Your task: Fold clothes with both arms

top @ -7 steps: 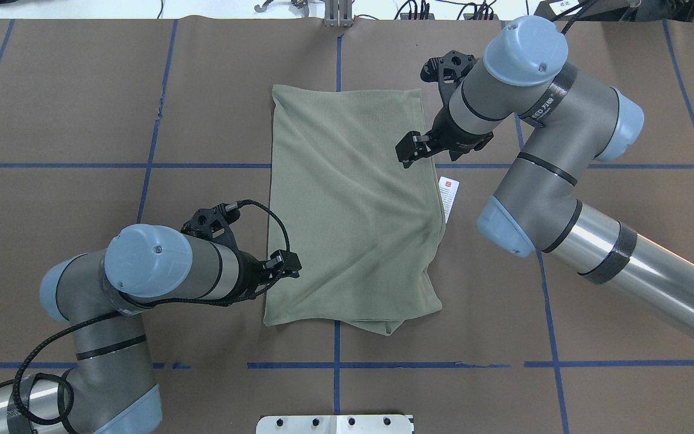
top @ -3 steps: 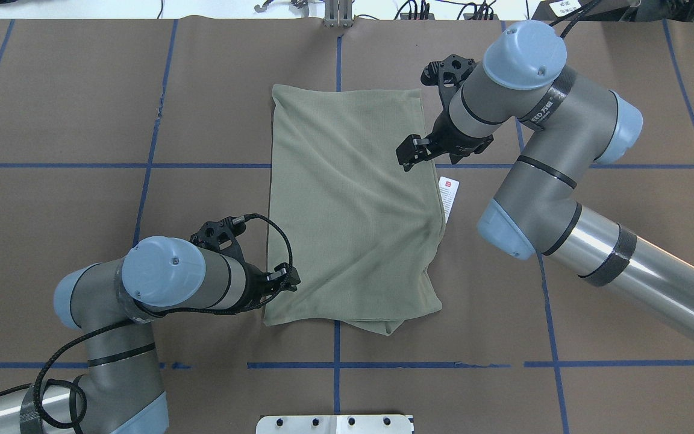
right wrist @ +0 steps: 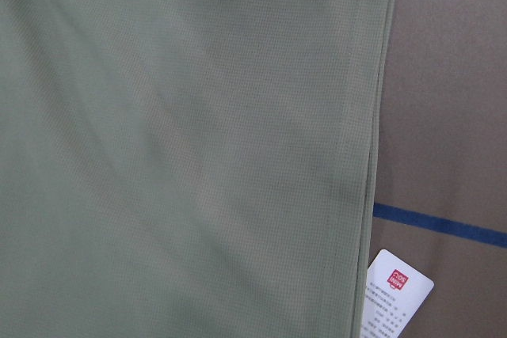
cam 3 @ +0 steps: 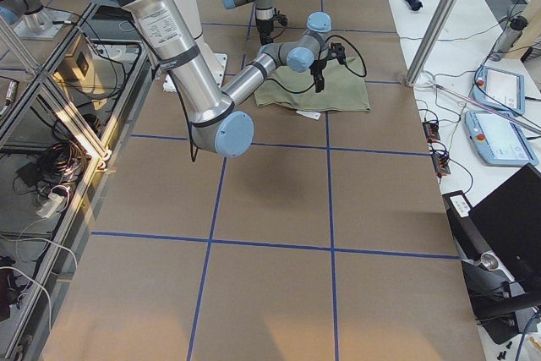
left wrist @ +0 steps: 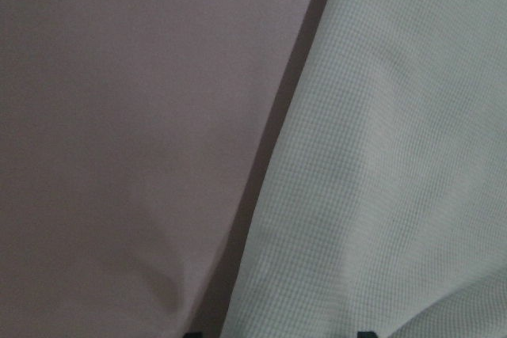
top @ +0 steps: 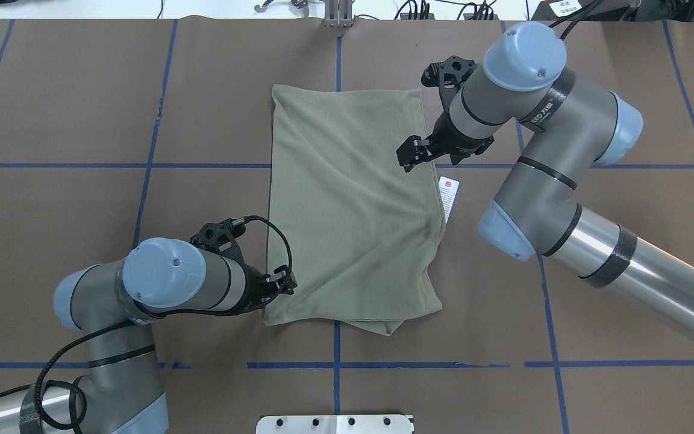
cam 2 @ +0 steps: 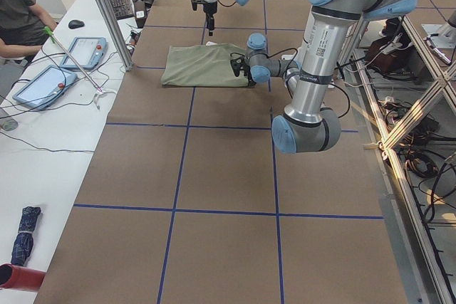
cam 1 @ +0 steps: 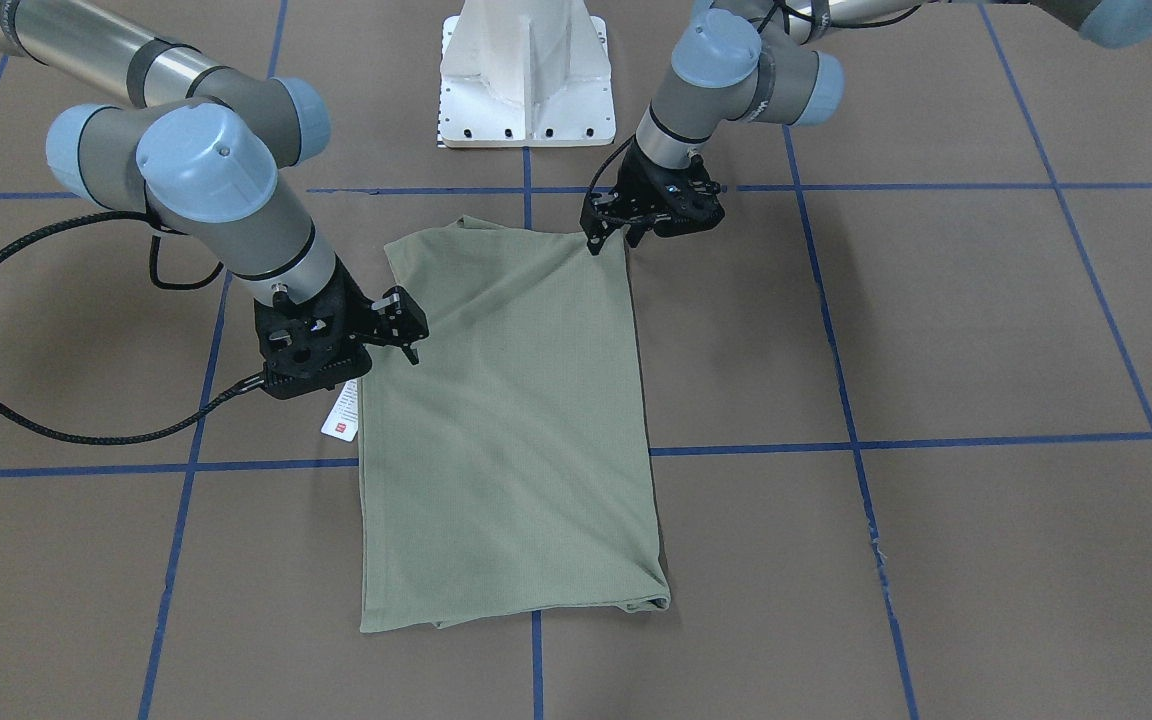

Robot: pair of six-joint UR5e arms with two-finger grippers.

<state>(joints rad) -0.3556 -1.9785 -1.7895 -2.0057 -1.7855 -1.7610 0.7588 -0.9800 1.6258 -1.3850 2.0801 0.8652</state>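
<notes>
The folded green shirt [top: 347, 205] is laid mid-frame in the overhead view. The left gripper [top: 288, 284] is held apart at its lower left edge. The right gripper [top: 406, 159] is seen over its right edge, and it is open.

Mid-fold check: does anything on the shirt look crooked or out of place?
Yes. The white hang tag sticks out past the robot's-right edge of the shirt, and an under layer peeks out beyond the edge nearest the robot, so the edges aren't flush.
</notes>
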